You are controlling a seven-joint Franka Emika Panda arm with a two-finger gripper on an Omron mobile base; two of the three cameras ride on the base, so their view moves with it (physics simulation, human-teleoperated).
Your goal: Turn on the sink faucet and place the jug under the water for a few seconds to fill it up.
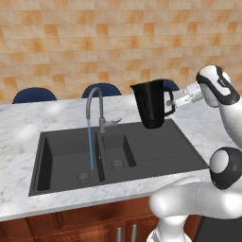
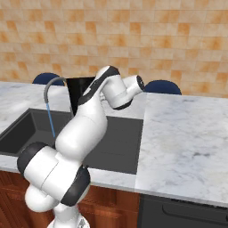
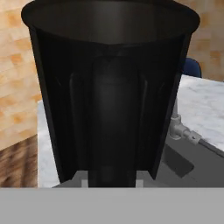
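Item one, the jug: you have it aloft, upright, lip toward the faucet, held by its side handle in the gripper, whose jaws are pinched narrow on the loop. It hangs above the flat drainboard part of the sink, clear of the surface below, with open air on every side but the handle's. In the hand view the jug stands right up against the camera, so you cannot read the fingertips there.

Item two, the faucet: gooseneck rising from the sink's back rim, spout arched over the left basin, small lever sticking out toward the jug. The jug's lip sits near the lever, apart from it, with the arch further left.

Item three, the water: a thin blue stream falling straight from the spout into the left basin, beside the drain. The jug is well to its right, not under it.

Item four, the counter: marble, bare round the sink's rim, open room along the back edge and to the right of the drainboard. In the right base view the arm covers most of the jug; the stream shows left of it.

Item five, chair backs: blue, beyond the counter's far edge.
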